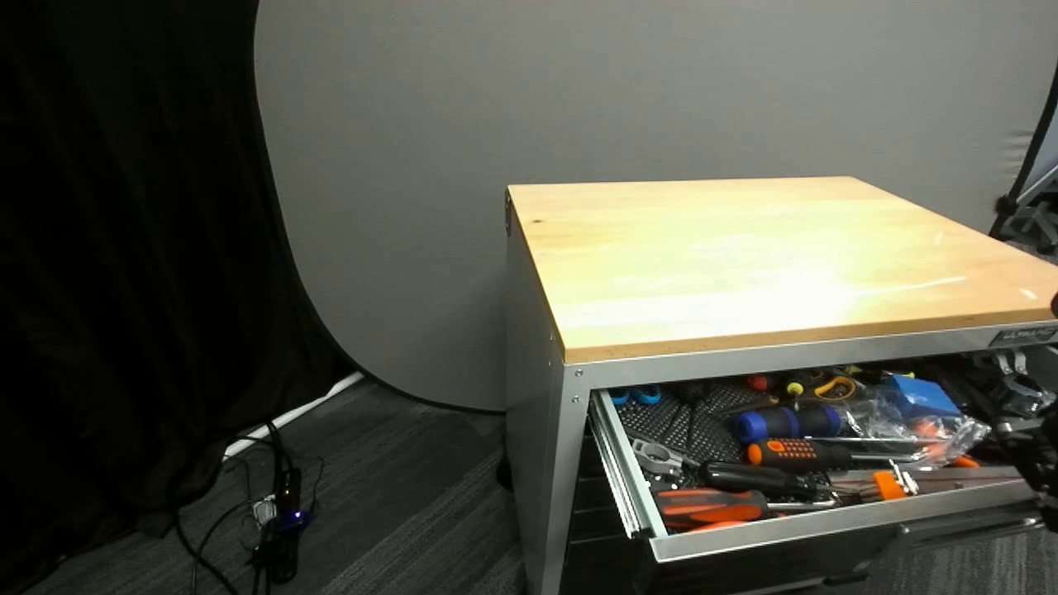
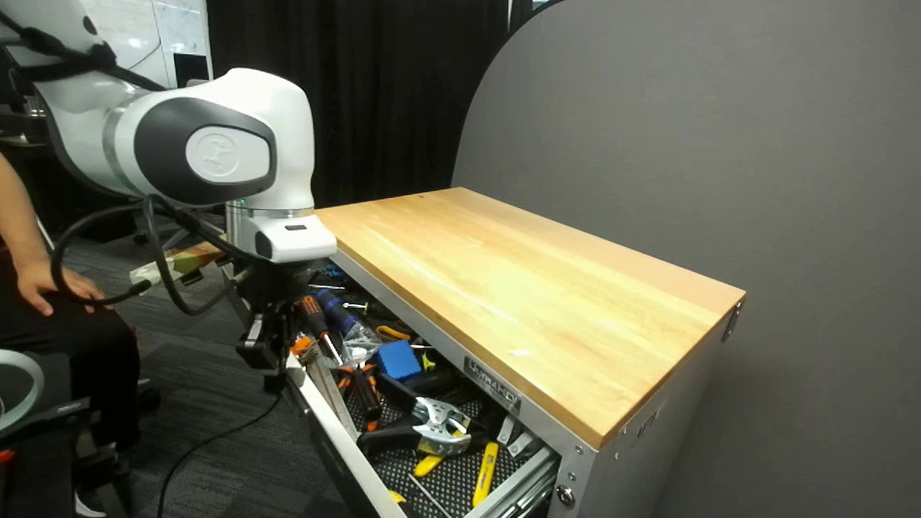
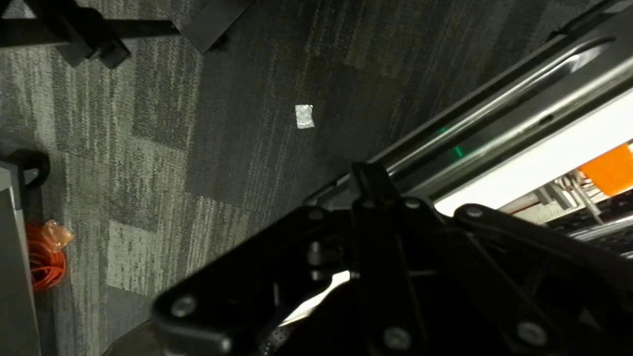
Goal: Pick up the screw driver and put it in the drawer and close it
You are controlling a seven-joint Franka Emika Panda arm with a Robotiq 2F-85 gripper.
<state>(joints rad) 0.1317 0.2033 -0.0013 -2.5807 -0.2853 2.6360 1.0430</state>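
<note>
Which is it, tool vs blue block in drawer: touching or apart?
Apart. An exterior view shows a plain gap between the tool and the blue block, with the front edge of the drawer and clear plastic visible in it.

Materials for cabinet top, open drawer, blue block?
Cabinet top: wood, probably varnished; pale grain, knot-like spot, strong glare.
Open drawer: looks like grey sheet metal; thin crisp edges, dull sheen. Painted or bare, can't tell.
Blue block: foam or plastic, unclear; even colour, little shine.

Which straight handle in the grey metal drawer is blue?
The thick blue cylindrical handle; nearer the front, the dotted orange-black handle and smooth black handle show no blue.
</note>
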